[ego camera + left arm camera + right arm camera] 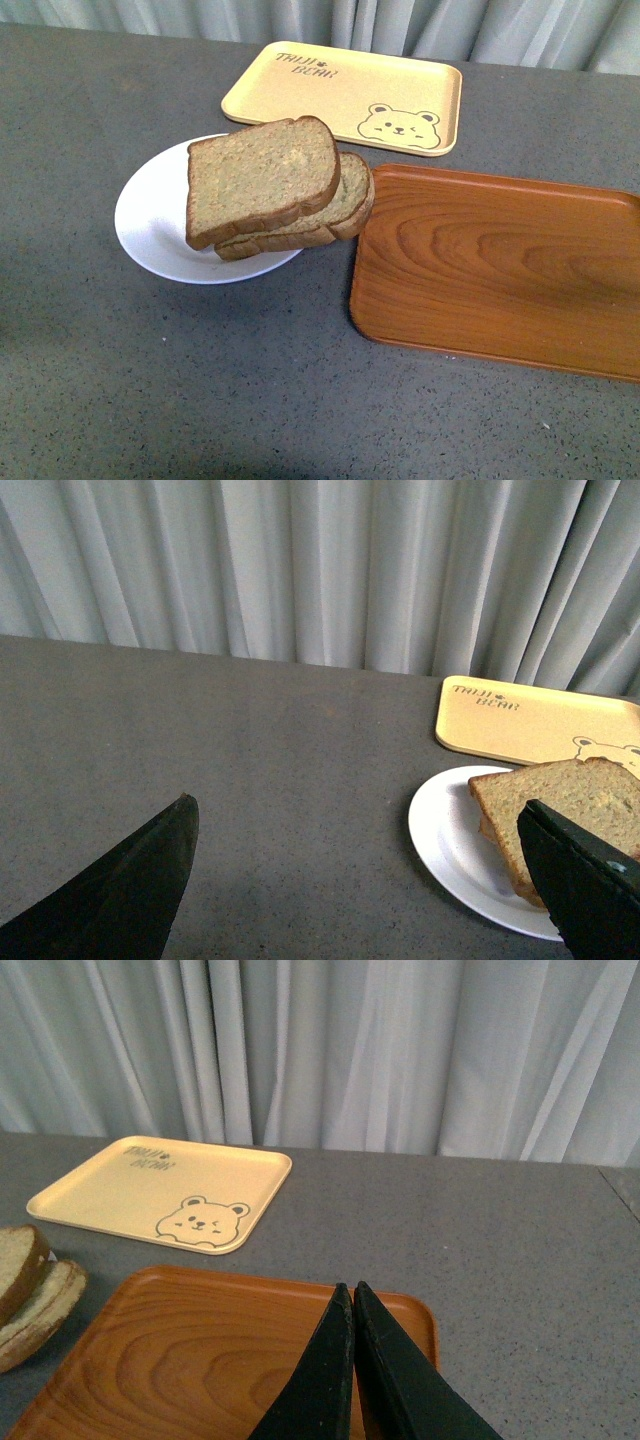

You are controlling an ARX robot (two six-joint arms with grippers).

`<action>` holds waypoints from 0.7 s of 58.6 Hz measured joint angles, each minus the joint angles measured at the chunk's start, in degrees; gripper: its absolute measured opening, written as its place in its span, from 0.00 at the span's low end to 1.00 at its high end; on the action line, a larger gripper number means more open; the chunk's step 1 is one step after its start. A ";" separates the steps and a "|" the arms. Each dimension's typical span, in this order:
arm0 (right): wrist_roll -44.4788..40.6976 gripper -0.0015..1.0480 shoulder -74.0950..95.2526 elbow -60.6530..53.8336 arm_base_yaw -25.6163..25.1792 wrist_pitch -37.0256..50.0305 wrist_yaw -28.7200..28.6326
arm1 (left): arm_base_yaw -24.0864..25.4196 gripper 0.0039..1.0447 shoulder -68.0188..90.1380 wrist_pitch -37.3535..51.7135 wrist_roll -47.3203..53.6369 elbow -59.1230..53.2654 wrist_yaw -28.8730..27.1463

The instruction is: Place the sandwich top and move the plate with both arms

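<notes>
The sandwich top (262, 178), a speckled brown slice, lies tilted on a lower slice (352, 200) on the white plate (150, 215); the stack overhangs the plate's right rim. Neither arm shows in the front view. In the left wrist view my left gripper (358, 805) is open above bare table, its right finger (580, 880) in front of the sandwich top (570, 795) and the plate (445, 830). My right gripper (350, 1288) is shut with nothing in it, over the wooden tray (190, 1350). The bread slices (25, 1280) show at that view's left edge.
A brown wooden tray (500, 265) lies right of the plate, almost touching the lower slice. A pale-yellow bear-print tray (345, 95) sits behind the plate, near the grey curtain (320, 570). Grey tabletop (200, 380) spreads in front and to the left.
</notes>
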 joint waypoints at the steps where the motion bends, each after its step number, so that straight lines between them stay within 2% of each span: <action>1: 0.00 0.02 -0.81 0.00 0.00 -0.72 0.00 | 0.00 0.92 0.00 0.00 0.00 0.00 0.00; 41: 0.00 0.02 -21.22 -0.07 -0.02 -19.91 0.02 | 0.00 0.92 0.00 0.00 0.00 0.00 0.02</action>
